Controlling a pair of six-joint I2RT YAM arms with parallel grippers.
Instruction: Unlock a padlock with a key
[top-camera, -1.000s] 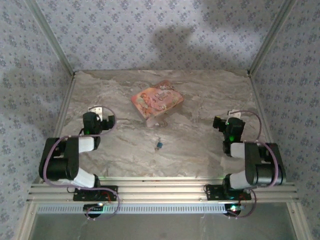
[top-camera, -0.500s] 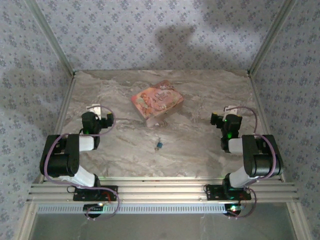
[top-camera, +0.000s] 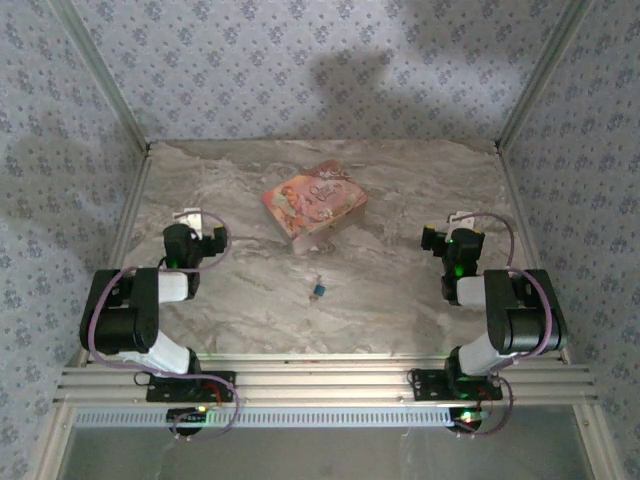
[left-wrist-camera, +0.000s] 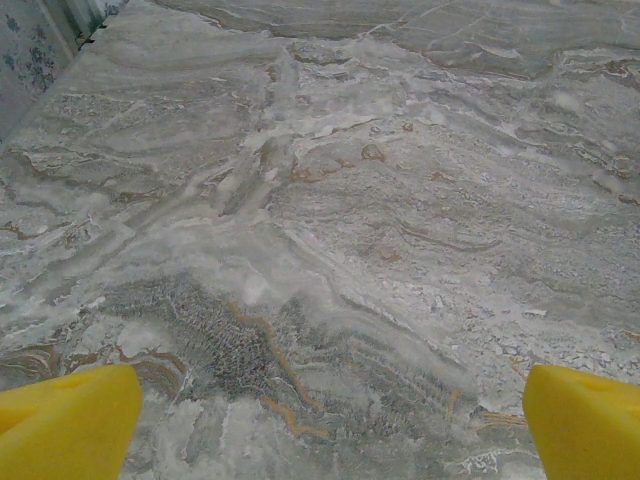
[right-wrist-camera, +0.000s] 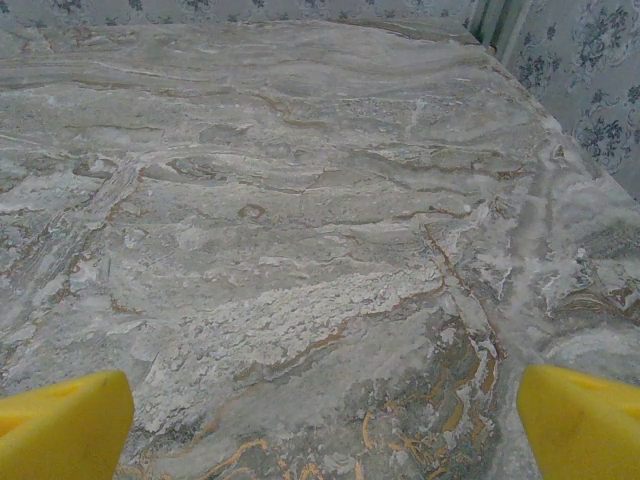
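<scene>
Both spread wide and grasping nothing, the left tool (top-camera: 198, 228) and the right tool (top-camera: 447, 230) hang low at the near sides of the counter (top-camera: 390, 315), yellow fingers (left-wrist-camera: 65, 425) over bare marble. Between them and slightly closer to the near edge, the tiny padlock (top-camera: 317, 290) lies on the counter, well apart from both. Beyond it rests a pink flowered box (top-camera: 314, 205), turned askew.
</scene>
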